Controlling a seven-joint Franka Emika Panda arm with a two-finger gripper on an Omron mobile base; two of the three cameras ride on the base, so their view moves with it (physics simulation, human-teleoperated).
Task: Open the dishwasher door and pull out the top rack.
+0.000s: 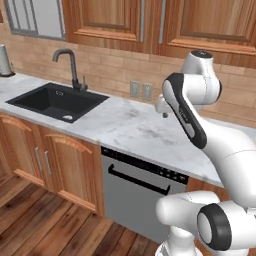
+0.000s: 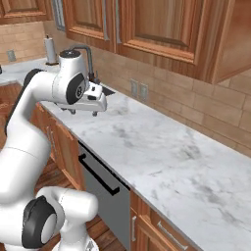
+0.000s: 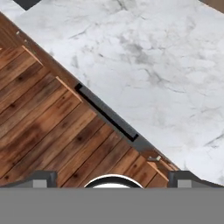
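Left base view shows the flat grey metallic dishwasher door (image 1: 135,200) with its long black bar handle (image 1: 138,180) and black control strip (image 1: 144,164) shut upright under the white marble desk (image 1: 120,127), set between brown wooden cabinet doors (image 1: 70,170) on its left and the robot's white body on its right. The white arm bends above the desk, and the tool (image 1: 163,107) hangs over the marble, above the dishwasher and clear of it, touching nothing. To the left of the dishwasher a black rectangular sink (image 1: 57,101) is sunk into the desk, with a dark curved faucet (image 1: 70,65) behind it and a white paper towel roll (image 1: 4,61) at the far left edge. Two grey wall outlets (image 1: 141,90) sit on the tan tile wall behind the desk. Right base view shows the same door (image 2: 105,196) from its side, closed flush with the cabinets, its bar handle (image 2: 98,175) sticking out just below the desk edge; the tool (image 2: 84,112) points down above the marble (image 2: 162,152) with nothing between its fingers. Hand view looks straight down on the desk edge, with the black bar handle (image 3: 107,113) running diagonally between the marble (image 3: 144,52) and the brown plank floor (image 3: 48,131); the two dark fingertips (image 3: 41,178) stand wide apart at the bottom, so the tool is open and empty.
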